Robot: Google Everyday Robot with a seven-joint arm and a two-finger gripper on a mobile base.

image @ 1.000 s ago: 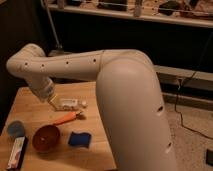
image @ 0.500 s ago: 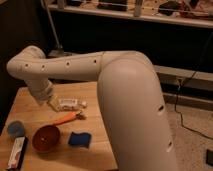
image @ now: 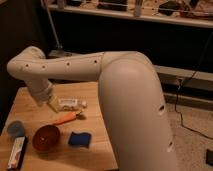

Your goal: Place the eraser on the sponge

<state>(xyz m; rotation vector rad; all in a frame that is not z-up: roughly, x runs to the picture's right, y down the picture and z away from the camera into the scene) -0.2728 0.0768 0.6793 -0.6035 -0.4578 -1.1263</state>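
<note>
The eraser (image: 16, 152), a long narrow white block with dark and reddish edges, lies at the table's front left corner. The dark blue sponge (image: 80, 139) lies flat near the front edge, right of the orange bowl (image: 46, 137). My gripper (image: 51, 104) hangs from the white arm over the back left of the table, just left of a short white box (image: 68, 103). It is far from both eraser and sponge. It is open and I see nothing held in it.
A light blue round object (image: 15, 128) sits left of the bowl. An orange carrot-like piece (image: 66, 118) lies mid-table. The wooden table (image: 95, 120) ends at right, where my large white arm (image: 135, 110) blocks the view. Dark shelving stands behind.
</note>
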